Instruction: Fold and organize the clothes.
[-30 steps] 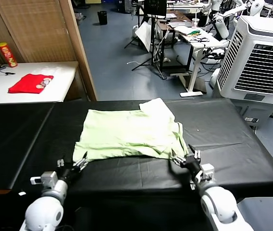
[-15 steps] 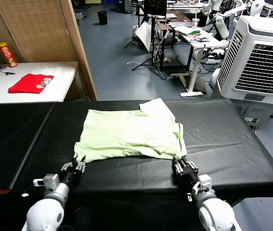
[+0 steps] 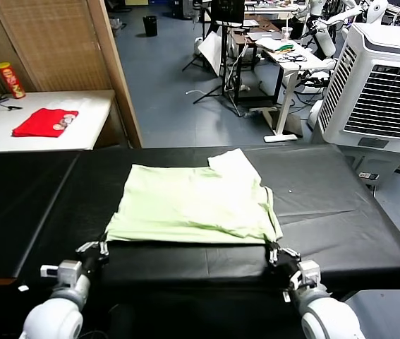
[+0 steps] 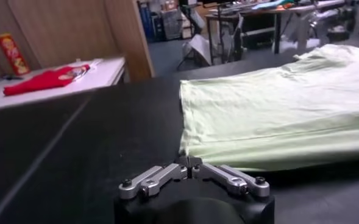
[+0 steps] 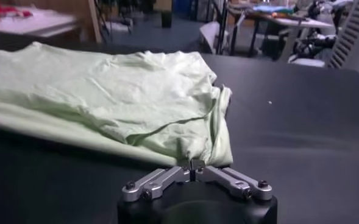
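Gripping the T-shirt [image 3: 192, 205] at both near corners: left claw [image 3: 101, 246] is clamped on the near-left hem corner, right claw [image 3: 276, 248] is clamped on the near-right corner. Both wrist views confirm it, with the left claw [image 4: 191, 164] showing fingers meeting at the tip with a pinch of pale green fabric between them, and the right claw [image 5: 195, 166] the same, tips together on the bunched hem edge.

T-shirt lies on the black bench [image 3: 341, 212], roughly centred, hem side toward the robot. Near edge runs fairly straight between the two claws and looks slightly raised off the bench, casting a dark line of shadow under it. Left side is flat and smooth. Right side is messier (folds and a doubled-over layer near the right claw), and one sleeve [image 3: 233, 164] sticks out at the far right corner. The shirt's print isn't visible in any view.

Both arms are low at the near edge of the bench, well apart, one on each side of the garment.

Off to the left, on a white side table [image 3: 94, 120] beyond the bench: a red cloth [image 3: 43, 122] and a red-and-yellow can [image 3: 10, 79] standing upright. A large white fan unit [image 3: 383, 85] stands on the floor at far right.
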`<action>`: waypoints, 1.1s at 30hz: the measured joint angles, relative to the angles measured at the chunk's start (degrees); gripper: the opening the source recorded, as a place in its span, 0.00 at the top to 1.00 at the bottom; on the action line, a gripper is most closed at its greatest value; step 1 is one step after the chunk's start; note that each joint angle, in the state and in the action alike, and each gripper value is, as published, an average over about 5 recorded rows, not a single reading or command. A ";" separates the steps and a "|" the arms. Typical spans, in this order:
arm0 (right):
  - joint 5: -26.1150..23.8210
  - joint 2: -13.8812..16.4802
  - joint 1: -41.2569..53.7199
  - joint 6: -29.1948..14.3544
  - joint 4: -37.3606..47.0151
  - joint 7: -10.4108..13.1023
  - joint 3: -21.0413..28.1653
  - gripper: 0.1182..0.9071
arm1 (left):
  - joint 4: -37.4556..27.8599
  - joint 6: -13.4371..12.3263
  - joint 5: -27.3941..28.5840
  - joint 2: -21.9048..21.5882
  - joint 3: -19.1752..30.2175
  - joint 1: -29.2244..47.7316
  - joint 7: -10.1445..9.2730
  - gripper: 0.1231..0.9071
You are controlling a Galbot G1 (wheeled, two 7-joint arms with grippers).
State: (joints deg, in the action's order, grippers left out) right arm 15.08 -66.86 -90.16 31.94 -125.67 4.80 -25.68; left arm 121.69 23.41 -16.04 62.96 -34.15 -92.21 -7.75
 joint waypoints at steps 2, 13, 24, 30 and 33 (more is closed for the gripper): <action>-0.63 -0.21 -1.64 0.11 -1.48 0.03 0.04 1.00 | 1.70 -0.06 0.45 -0.06 -0.63 -2.62 0.09 1.00; -2.27 -1.39 -7.26 1.12 -5.82 -0.38 0.05 0.87 | 5.98 -0.41 -0.48 0.57 -4.67 -12.41 0.46 0.99; 2.27 0.84 -10.78 2.05 -12.96 0.02 -3.38 0.19 | 12.08 9.49 -1.76 0.72 -8.49 -15.93 2.93 0.34; 4.61 2.71 -2.23 -3.93 -11.31 0.05 -4.29 0.14 | 15.71 12.77 -11.24 -1.28 -10.25 -10.36 0.36 0.15; 4.65 3.30 6.36 -8.17 -6.14 -0.08 -2.74 0.14 | 13.77 12.93 -16.96 -3.44 -9.09 -3.18 -0.98 0.14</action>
State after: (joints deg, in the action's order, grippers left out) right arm 19.73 -63.56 -83.80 23.77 -131.81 4.73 -28.42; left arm 135.47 36.33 -33.01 59.52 -43.24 -95.39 -8.73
